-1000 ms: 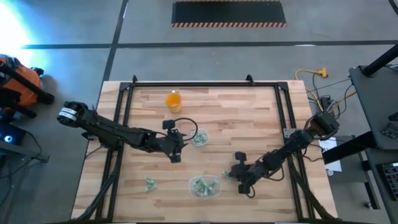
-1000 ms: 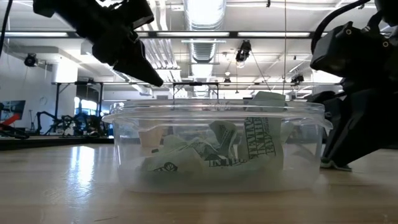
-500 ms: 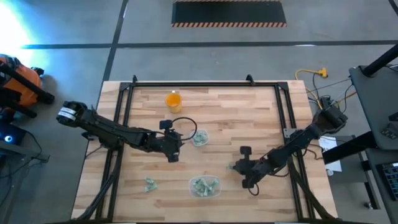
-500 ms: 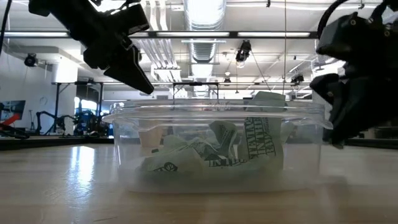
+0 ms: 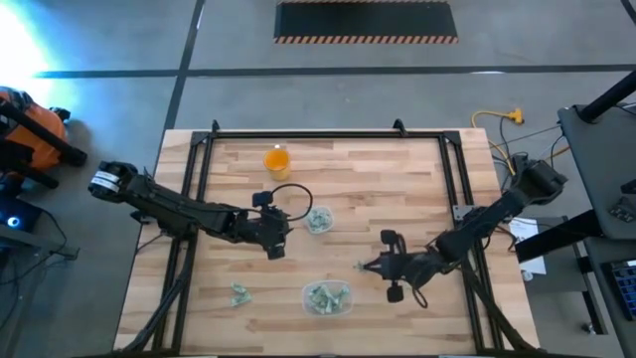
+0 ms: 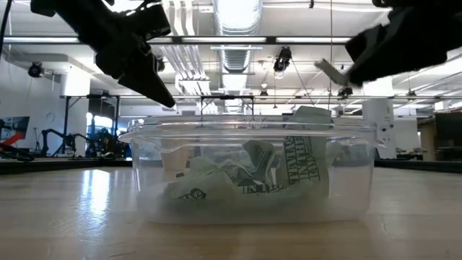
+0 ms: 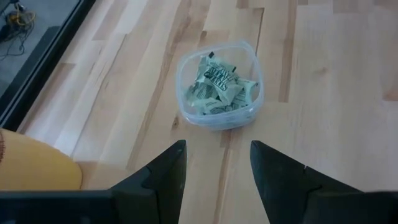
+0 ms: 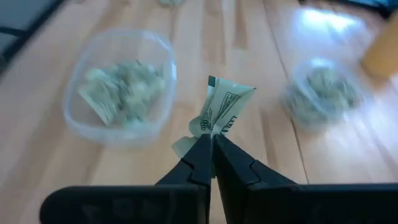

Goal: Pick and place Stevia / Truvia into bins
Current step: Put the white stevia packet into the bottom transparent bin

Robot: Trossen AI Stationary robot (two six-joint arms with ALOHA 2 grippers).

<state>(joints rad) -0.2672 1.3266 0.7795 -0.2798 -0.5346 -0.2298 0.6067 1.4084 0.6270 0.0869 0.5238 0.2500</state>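
Note:
My right gripper [image 5: 372, 266] hangs above the table, just right of the clear tub [image 5: 326, 297], and is shut on one green-and-white sachet [image 8: 222, 107]. In the low view that sachet [image 6: 328, 71] sticks out above the tub's rim [image 6: 249, 128]. The tub stands on the table holding several sachets [image 6: 245, 177]. The small clear cup [image 5: 319, 220] also holds sachets [image 7: 217, 87]. My left gripper [image 7: 214, 163] is open and hovers left of the cup, touching nothing. A few loose sachets [image 5: 239, 293] lie flat on the table left of the tub. My right gripper pinches the sachet between its two fingertips [image 8: 202, 152] by its crumpled lower end [image 8: 205, 127]. The rest of the sachet stands out beyond the fingertips. It is lifted clear of the table, above the height of the tub's rim.
An orange cup [image 5: 277, 159] stands near the table's far edge, far of my left gripper. A black frame [image 5: 298, 134] runs along the table's far and side edges. Bare wood lies between the tub and the cup.
My right gripper has risen from the table top beside the tub, staying shut on the sachet, which is now lifted clear. It has also turned, so that its fingers point toward the table's left. My left gripper has drifted slightly toward the table's left.

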